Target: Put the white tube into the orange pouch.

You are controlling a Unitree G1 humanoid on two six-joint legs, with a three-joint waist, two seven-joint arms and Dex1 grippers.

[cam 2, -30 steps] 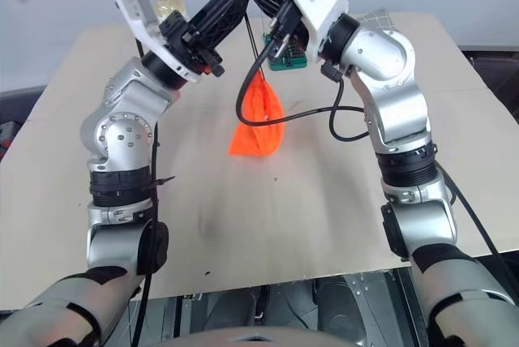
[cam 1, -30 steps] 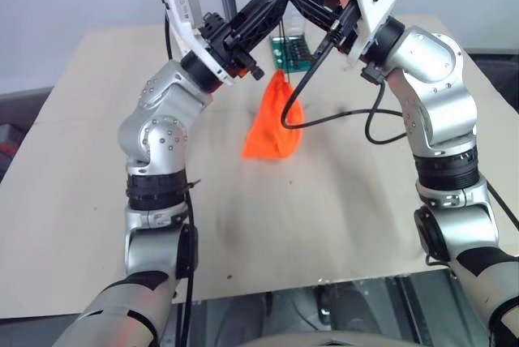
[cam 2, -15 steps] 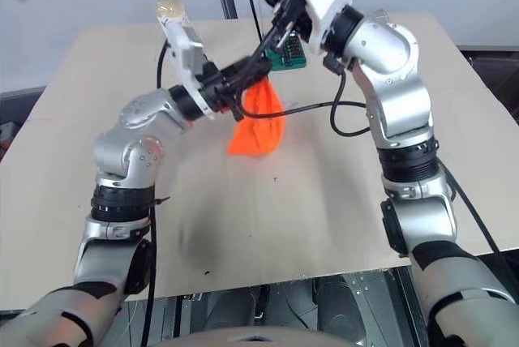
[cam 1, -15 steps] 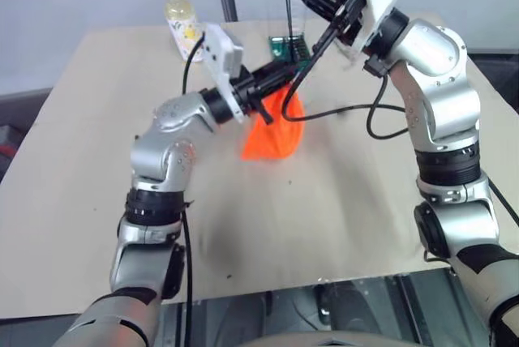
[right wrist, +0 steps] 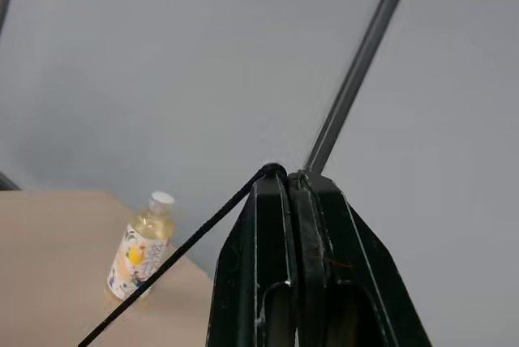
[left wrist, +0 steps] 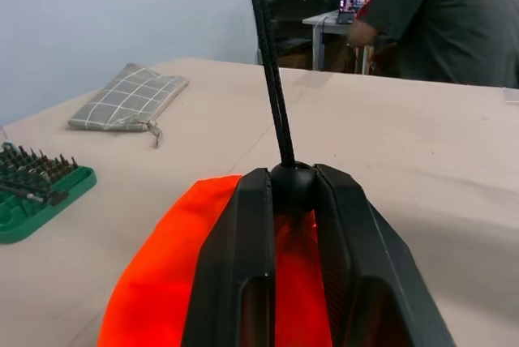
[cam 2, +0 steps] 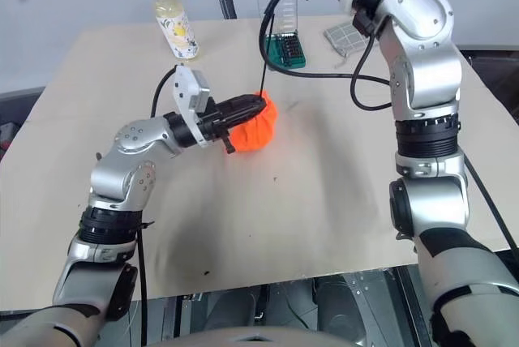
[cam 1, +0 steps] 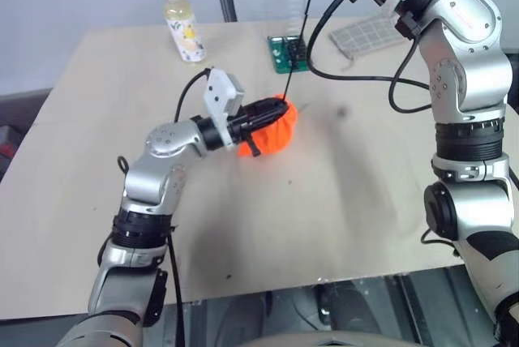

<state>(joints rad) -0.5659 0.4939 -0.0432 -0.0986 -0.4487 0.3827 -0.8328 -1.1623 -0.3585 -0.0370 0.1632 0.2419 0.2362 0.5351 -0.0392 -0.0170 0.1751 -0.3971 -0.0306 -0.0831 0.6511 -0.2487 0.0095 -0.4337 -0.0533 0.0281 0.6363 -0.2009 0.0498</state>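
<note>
The left gripper squeezes the neck of the bright orange soft cloth pouch on the tan table. At two o'clock, the raised right gripper is pinched tight on the thin dark drawstring. The white tube cannot be seen.

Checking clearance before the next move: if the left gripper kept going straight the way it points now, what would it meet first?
The left gripper already pinches the orange pouch at its drawstring neck. Beyond that, probably bare table, though depth is unclear.
</note>
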